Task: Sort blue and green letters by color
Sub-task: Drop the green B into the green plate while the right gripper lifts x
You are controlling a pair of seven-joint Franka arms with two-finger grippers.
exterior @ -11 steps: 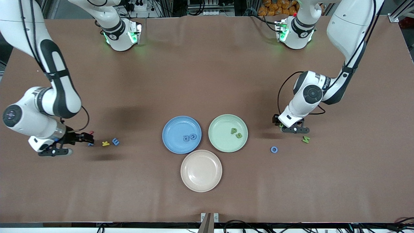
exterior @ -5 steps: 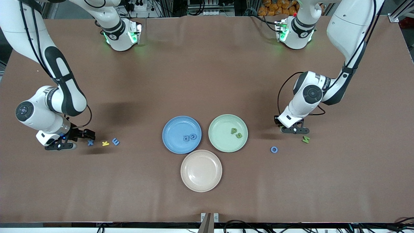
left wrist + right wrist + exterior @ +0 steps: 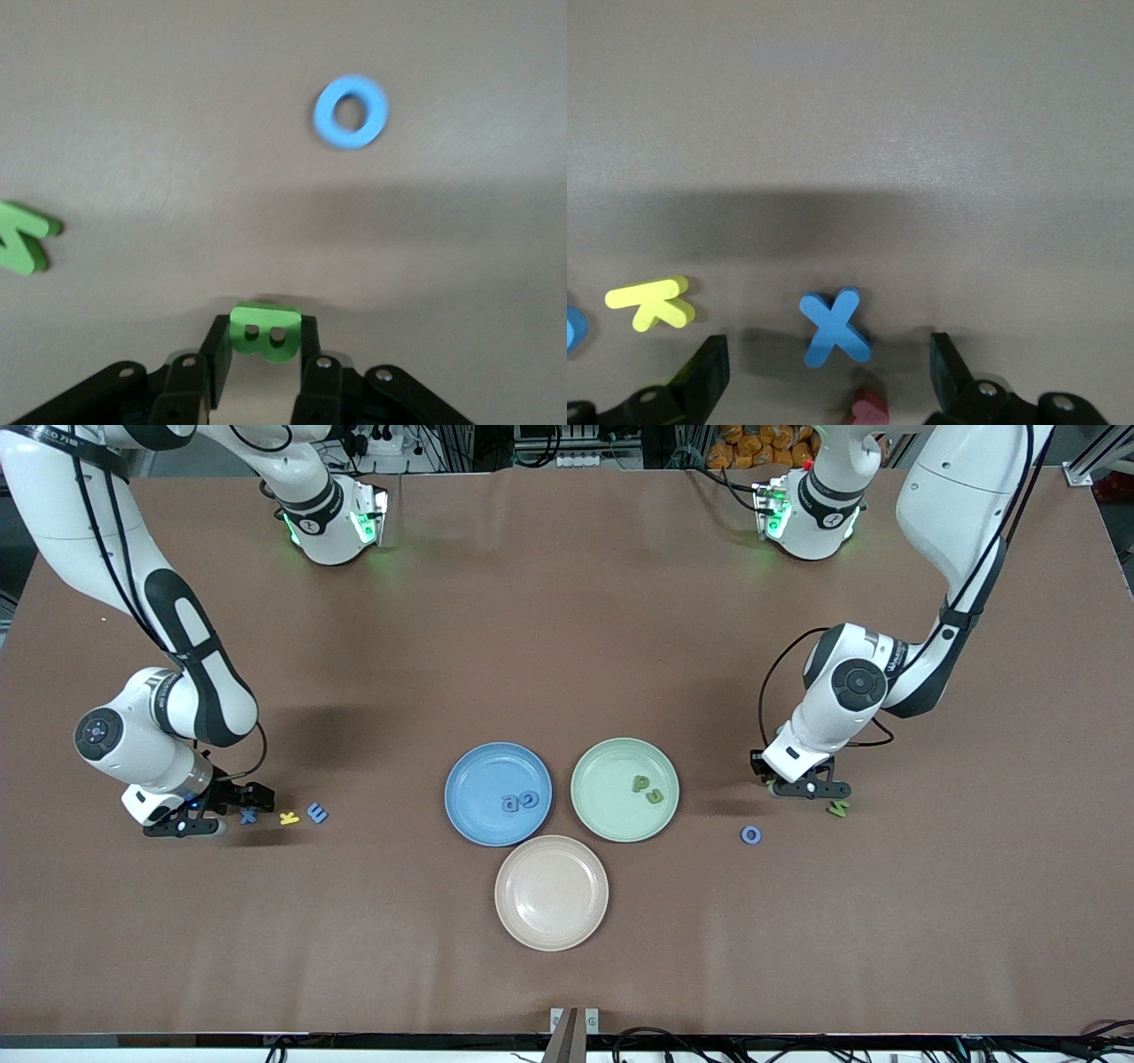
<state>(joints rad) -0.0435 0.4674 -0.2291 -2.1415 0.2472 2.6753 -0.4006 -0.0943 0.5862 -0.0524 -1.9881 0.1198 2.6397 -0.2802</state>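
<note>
Left wrist view: left gripper [image 3: 261,341] pinching green B [image 3: 263,329], needing a straight lift toward green plate [image 3: 588,804]; right wrist view: right gripper [image 3: 828,372] spread over blue X [image 3: 834,327].

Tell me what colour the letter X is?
Blue. The letter X shows best in the right wrist view.
</note>
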